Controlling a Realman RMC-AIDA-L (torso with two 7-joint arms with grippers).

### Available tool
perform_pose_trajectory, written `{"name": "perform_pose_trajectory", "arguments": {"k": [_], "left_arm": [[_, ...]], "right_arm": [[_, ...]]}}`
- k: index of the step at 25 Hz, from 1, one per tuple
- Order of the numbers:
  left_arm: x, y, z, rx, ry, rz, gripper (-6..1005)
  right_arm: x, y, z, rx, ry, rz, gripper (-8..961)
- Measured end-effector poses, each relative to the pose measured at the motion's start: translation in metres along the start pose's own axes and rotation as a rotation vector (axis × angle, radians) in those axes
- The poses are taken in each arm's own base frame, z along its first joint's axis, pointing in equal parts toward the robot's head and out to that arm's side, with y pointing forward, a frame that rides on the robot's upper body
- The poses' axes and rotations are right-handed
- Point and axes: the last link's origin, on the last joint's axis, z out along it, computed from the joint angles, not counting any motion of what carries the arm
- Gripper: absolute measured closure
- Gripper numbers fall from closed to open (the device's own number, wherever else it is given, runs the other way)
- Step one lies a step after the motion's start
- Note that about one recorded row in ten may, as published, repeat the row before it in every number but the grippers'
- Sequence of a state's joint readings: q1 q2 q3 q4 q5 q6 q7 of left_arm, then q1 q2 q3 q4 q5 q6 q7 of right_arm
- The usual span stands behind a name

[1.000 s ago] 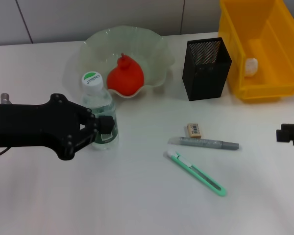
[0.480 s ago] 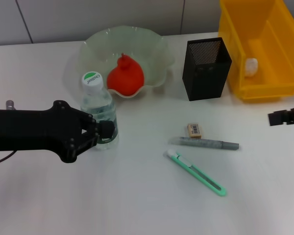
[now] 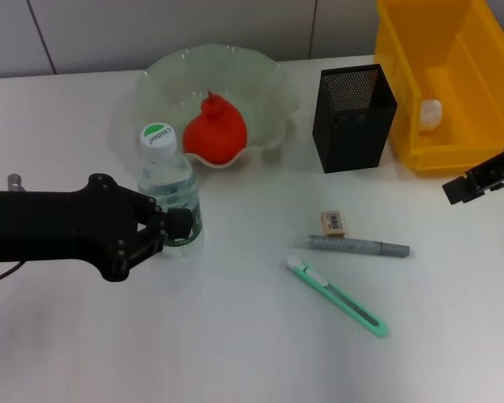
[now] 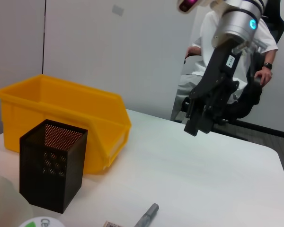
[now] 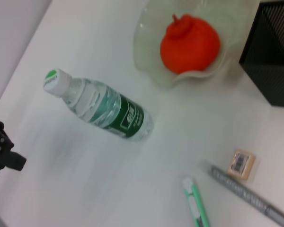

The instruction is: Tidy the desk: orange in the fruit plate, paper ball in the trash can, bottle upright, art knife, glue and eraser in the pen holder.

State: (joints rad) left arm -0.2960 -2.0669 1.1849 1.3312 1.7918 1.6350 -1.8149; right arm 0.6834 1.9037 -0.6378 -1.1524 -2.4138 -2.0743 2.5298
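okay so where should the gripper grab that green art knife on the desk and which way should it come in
Grip the art knife near the middle of its green handle, coming straight down from above. It lies flat on the table, running diagonally, so turn the fingers across its narrow width. The glue stick lies apart from it near its white end, so mid-handle probably leaves room for both fingers.

Matte black left gripper [image 3: 172, 225] — blocky, angular; right arm silver-grey, glowing blue ring — black gripper [image 4: 202, 116].

A white table [image 3: 235, 336] fills the view. At 12 o'clock stands a grey panelled wall [image 3: 193, 29]. A seated person [image 4: 236, 61] is behind.
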Motion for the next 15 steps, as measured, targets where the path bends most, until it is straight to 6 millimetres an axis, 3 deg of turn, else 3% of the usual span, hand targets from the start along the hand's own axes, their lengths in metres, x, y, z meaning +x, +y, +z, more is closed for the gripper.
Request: {"name": "perform_pose_trajectory", "arguments": {"k": [9, 15], "left_arm": [[0.003, -0.002, 0.003, 0.005, 0.002, 0.01, 1000], [0.004, -0.004, 0.003, 0.019, 0.005, 0.015, 1000]], "right_arm": [[-0.019, -0.002, -0.002, 0.057, 0.146, 0.047, 597], [-0.031, 0.002, 0.01, 0.05, 0.249, 0.042, 597]]}}
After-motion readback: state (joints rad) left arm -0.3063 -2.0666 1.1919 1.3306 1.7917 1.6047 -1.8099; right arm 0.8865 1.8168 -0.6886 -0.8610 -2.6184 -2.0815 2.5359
